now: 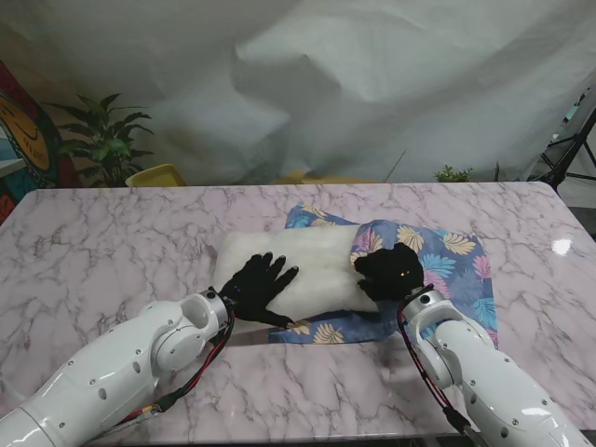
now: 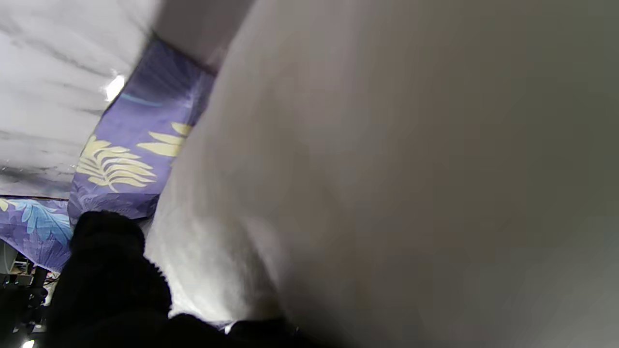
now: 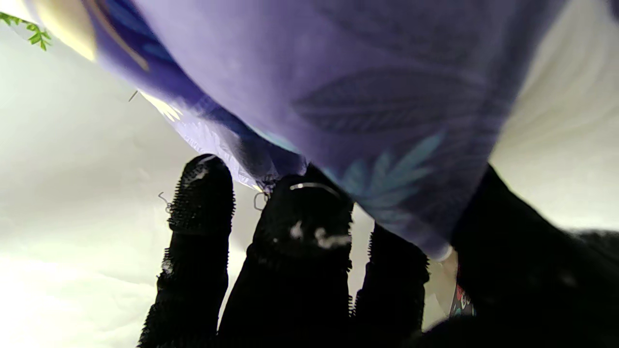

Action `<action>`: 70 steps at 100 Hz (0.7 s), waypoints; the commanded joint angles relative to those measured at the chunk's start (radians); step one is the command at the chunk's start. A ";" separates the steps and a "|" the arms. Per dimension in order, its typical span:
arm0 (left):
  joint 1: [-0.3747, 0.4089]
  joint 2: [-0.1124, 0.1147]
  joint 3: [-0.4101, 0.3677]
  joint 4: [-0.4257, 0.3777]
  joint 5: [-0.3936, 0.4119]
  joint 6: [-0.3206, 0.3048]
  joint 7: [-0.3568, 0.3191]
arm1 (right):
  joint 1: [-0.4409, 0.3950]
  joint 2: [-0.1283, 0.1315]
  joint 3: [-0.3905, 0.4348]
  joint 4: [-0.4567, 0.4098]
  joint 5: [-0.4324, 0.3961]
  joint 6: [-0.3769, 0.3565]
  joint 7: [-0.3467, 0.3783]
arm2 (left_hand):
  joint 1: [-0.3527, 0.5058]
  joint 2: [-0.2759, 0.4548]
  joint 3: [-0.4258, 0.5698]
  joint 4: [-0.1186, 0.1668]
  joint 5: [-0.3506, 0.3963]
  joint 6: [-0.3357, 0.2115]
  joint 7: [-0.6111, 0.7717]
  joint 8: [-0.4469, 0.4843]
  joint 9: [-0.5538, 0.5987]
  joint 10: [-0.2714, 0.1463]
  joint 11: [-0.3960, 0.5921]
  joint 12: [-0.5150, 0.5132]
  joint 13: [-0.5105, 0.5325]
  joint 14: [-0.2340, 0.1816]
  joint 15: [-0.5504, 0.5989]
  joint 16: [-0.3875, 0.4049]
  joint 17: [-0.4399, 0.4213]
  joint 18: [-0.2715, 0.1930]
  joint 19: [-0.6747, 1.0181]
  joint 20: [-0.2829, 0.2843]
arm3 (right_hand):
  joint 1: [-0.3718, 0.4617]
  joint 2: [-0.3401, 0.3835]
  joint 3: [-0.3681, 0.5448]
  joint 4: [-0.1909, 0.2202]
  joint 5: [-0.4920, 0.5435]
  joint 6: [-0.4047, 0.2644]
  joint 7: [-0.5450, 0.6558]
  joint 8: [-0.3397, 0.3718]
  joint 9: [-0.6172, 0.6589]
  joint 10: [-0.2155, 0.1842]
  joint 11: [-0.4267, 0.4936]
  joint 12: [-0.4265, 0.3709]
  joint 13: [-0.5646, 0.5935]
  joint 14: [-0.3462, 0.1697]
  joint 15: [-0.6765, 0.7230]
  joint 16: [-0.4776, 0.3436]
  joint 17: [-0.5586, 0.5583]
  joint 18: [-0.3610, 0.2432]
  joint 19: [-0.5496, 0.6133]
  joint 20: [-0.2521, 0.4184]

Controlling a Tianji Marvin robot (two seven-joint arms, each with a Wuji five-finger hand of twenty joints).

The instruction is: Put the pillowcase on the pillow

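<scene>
At the middle of the marble table (image 1: 112, 242) lies the white pillow (image 1: 307, 265), its right end tucked just inside the mouth of the purple leaf-print pillowcase (image 1: 456, 270), which spreads flat toward three o'clock. A strip of the case also shows under the pillow's near edge, at about six o'clock.

The left hand (image 1: 261, 287) rests with fingers spread flat on the pillow's near-left part, gripping nothing. Its wrist view shows mostly white filling close up and a band of the print beside it. The right hand (image 1: 391, 270) sits at the case's opening. From its wrist, the fingers (image 3: 300, 232) curl against the hem with fabric draped over them, so I judge it to be pinching the upper layer, though the thumb's contact is hidden.

To do this step well, the left hand should press and anchor the pillow, or push it toward three o'clock, while the right draws the hem toward nine o'clock. It should keep the mouth lifted so the soft filling does not bunch at the seam. The smooth stone will likely let both cloth and pillow slide.

Beyond the table, a white sheet (image 1: 372, 84) hangs as backdrop. At ten o'clock stands a green plant (image 1: 104, 135), with a yellow tub (image 1: 155, 175) beside it.
</scene>
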 commanded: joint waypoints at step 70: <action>-0.068 -0.166 0.157 0.220 -0.115 0.172 0.411 | -0.011 -0.027 0.016 -0.090 0.073 0.021 0.044 | 0.733 -0.027 0.084 0.016 0.374 -0.308 1.028 0.509 0.803 -0.368 0.958 0.792 1.058 -0.515 1.273 0.796 0.858 -0.281 1.622 0.313 | 0.109 0.135 -0.004 0.040 -0.046 -0.024 0.027 0.004 -0.052 0.013 0.028 0.000 0.022 -0.015 -0.066 -0.054 -0.036 0.065 -0.030 -0.006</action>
